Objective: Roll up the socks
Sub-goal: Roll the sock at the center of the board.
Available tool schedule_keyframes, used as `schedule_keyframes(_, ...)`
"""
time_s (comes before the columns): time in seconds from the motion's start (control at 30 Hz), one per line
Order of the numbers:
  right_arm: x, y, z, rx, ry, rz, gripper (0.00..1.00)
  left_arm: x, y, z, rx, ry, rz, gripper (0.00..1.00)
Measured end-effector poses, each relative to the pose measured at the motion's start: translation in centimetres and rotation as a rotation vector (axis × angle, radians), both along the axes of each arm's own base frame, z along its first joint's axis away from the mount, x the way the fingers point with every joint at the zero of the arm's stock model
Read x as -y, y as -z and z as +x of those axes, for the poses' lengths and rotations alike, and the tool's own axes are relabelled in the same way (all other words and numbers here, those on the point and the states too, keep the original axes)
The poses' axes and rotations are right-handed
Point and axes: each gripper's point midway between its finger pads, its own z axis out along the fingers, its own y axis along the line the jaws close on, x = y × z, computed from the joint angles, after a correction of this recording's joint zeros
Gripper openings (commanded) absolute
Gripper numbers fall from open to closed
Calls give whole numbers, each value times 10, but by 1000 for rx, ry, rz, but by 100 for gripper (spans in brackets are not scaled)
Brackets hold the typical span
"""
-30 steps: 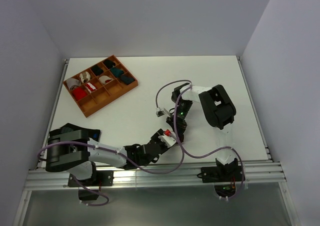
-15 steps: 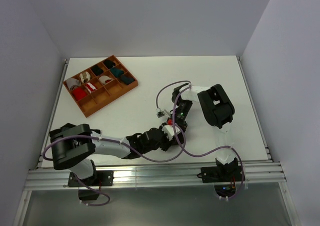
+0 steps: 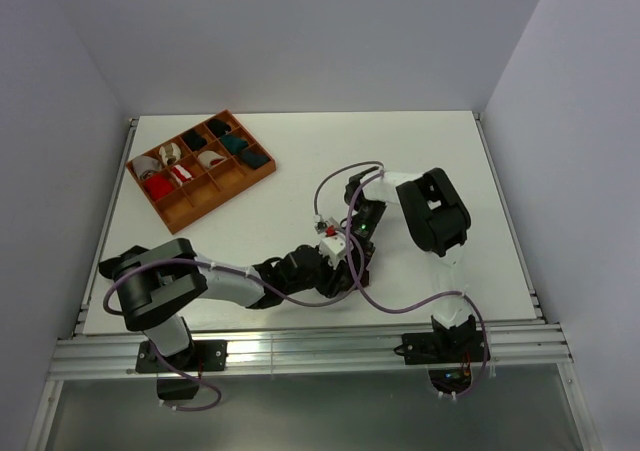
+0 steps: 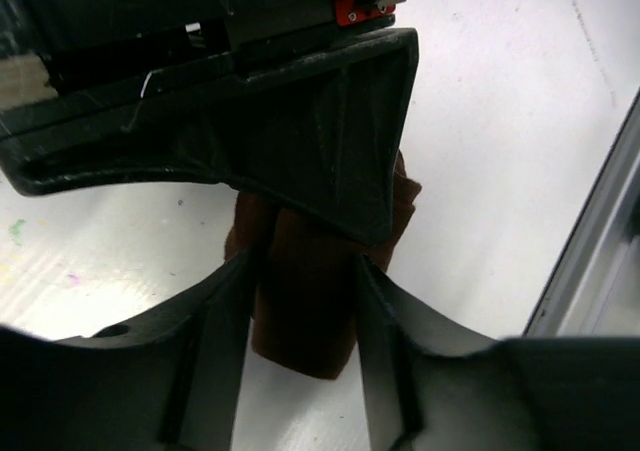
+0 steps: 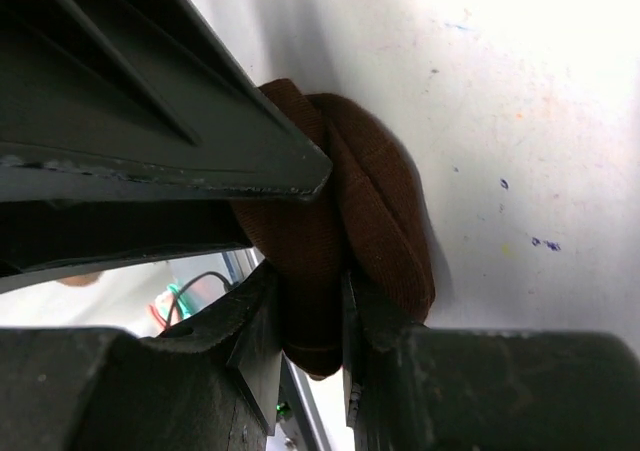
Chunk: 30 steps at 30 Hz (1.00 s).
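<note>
The dark brown socks (image 4: pixel 300 316) are a folded bundle on the white table, and no pale cuff shows. My left gripper (image 4: pixel 305 261) is closing on the bundle, one finger on each side. My right gripper (image 5: pixel 310 286) is shut on one brown fold of the socks (image 5: pixel 385 221), pinching it tight, with a second fold bulging beside it. In the top view the left gripper (image 3: pixel 333 263) and the right gripper (image 3: pixel 352 241) meet at the table's middle front. The socks are hidden under them there. The right gripper's finger crosses just above the socks in the left wrist view.
A brown wooden divided tray (image 3: pixel 228 200) at the back left holds red, white, teal and dark sock bundles. A purple cable (image 3: pixel 345 171) loops over the table by the right arm. The metal front rail (image 3: pixel 300 346) runs along the near edge.
My left arm has turned its gripper and lowered it a little, still beside the right gripper. The right gripper has barely moved.
</note>
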Motion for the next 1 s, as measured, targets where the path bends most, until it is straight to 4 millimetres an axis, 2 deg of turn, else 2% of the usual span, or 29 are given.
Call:
schedule_keyframes(0.03,0,0,0,-2,8,-5,27,1,1,0,-17,-2,-9,44)
schedule_keyframes(0.13,0,1,-1,6,44,-21,35,3,4,-2,-62,-9,-31,26)
schedule_keyframes(0.23,2,1,-1,25,72,-45,40,7,5,-1,-87,-15,-48,12)
schedule_keyframes(0.37,10,1,2,72,97,-91,45,17,5,2,-113,-13,-57,2)
schedule_keyframes(0.57,18,-1,11,181,125,-138,54,27,5,11,-127,-11,-58,0)
schedule_keyframes(0.9,20,-3,32,292,192,-176,66,25,6,24,-146,-29,-65,0)
schedule_keyframes(0.93,21,-3,33,295,199,-178,71,25,6,25,-146,-31,-66,0)
schedule_keyframes(1.0,21,-3,35,294,217,-186,73,25,6,26,-147,-34,-67,0)
